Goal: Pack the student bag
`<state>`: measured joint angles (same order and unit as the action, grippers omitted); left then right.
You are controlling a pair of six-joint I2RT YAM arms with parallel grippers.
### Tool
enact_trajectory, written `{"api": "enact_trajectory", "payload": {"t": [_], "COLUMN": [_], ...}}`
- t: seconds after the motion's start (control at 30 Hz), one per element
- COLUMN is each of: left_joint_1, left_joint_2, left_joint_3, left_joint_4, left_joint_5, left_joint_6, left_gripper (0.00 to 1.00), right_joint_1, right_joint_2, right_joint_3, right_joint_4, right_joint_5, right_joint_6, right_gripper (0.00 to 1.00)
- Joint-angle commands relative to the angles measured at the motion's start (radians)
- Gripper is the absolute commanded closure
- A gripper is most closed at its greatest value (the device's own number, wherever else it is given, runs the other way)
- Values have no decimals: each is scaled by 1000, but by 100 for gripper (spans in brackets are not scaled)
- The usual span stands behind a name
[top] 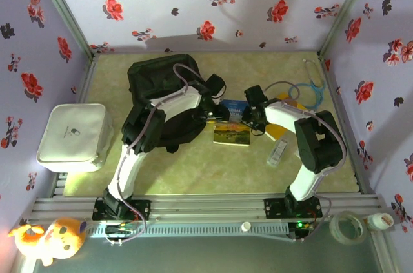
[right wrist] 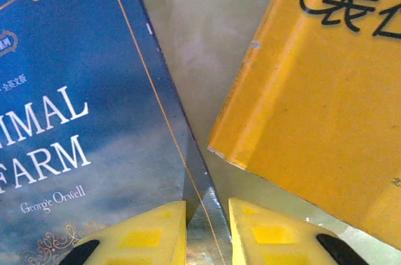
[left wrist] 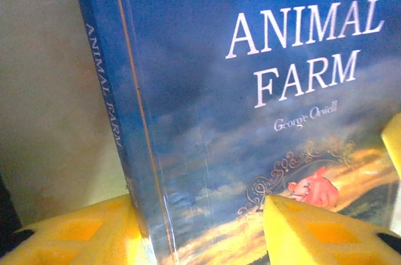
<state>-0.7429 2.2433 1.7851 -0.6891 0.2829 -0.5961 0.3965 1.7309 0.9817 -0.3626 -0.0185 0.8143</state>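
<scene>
STEP: lift Animal Farm book (left wrist: 250,121) toward student bag (top: 151,76), black, just left of it | FINGERS: right fingers (right wrist: 150,237) pinched on book edge; left fingers (left wrist: 75,237) apart astride spine, no grip apparent | HOW: close left squarely before lifting, steer clear of yellow book (right wrist: 326,89) | SURFACE: pale mottled worktop (top: 193,170), floral walls (top: 193,2) on three sides

The pale marbled table (top: 193,170) is carrying a black backpack (top: 155,86) at its back left. Just right of it the Animal Farm book (top: 232,132) is lying near a yellow book (top: 277,132) — bare surface showing between them. A stethoscope (top: 313,89) is resting at the far right, and a white box (top: 72,136) is sitting at the left edge.
</scene>
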Motion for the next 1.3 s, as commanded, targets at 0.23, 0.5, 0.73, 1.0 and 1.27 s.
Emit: {"api": "enact_trajectory", "payload": {"t": [0.23, 0.5, 0.73, 1.0, 1.27], "left_joint_1": [19, 18, 26, 70, 201], "left_joint_2": [-214, -162, -151, -228, -429], "left_joint_3": [-147, -145, -119, -136, -245], "left_joint_4": [219, 223, 214, 222, 288], "left_joint_5": [257, 257, 217, 174, 167], "left_joint_6": [-76, -101, -103, -95, -128], "left_gripper": [53, 60, 70, 99, 100], "right_joint_1": [-3, -6, -11, -38, -51], "right_joint_2": [24, 1, -21, -146, -283], "right_joint_3": [-75, -115, -133, -183, -241], "right_joint_4": [88, 168, 187, 263, 493], "right_joint_5": [-98, -134, -131, -112, -202], "right_joint_6": [81, 112, 115, 109, 126], "right_gripper": [79, 79, 79, 70, 47]}}
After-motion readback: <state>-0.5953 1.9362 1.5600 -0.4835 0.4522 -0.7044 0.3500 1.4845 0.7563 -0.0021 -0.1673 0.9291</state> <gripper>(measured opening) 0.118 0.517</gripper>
